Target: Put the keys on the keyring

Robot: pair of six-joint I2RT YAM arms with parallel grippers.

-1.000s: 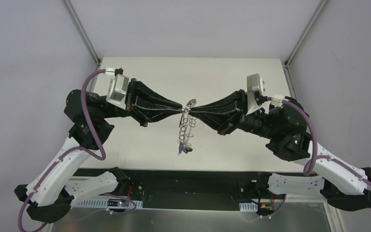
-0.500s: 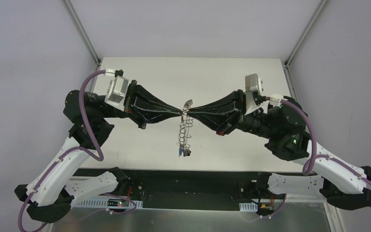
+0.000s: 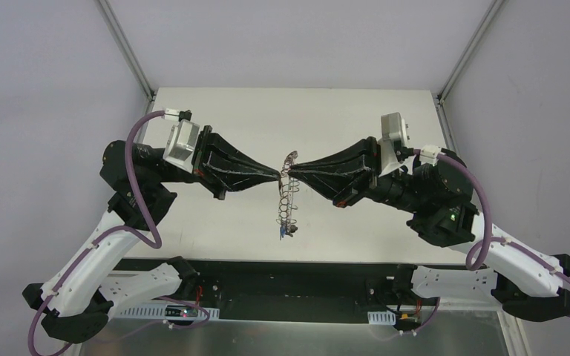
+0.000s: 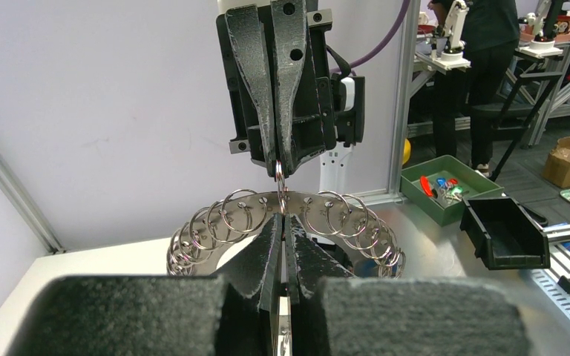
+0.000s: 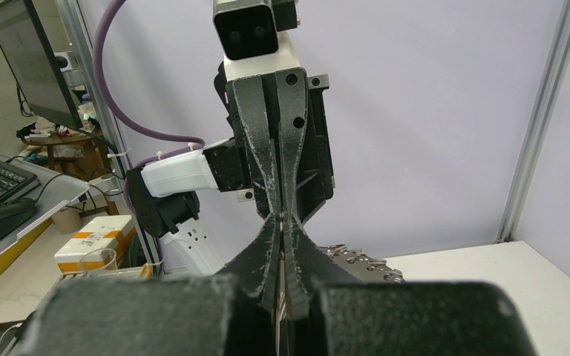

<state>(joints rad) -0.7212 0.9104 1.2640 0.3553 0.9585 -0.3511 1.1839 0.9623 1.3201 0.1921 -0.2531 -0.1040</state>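
Note:
The keyring (image 3: 288, 194) hangs edge-on in mid-air above the table, between both grippers. In the left wrist view it shows as a grey arc with many wire loops (image 4: 230, 215). My left gripper (image 3: 277, 176) is shut on the keyring's rim (image 4: 282, 216). My right gripper (image 3: 294, 169) faces it, tip to tip, and is shut on a small wire loop (image 4: 278, 173) at the rim; thin metal shows between its jaws (image 5: 279, 222). A small key with a blue tag (image 3: 279, 232) dangles from the ring's low end. Other keys are not in view.
The white table (image 3: 193, 215) lies under the arms, with aluminium frame posts at its far corners. In the left wrist view a green bin (image 4: 445, 189) and a black bin (image 4: 505, 233) stand beyond the table edge.
The left gripper has just shut, the right stays shut, and they stay pressed together. The left wrist has turned a little and the meeting point has barely moved. The ring's low end has swung right and hangs more edge-on.

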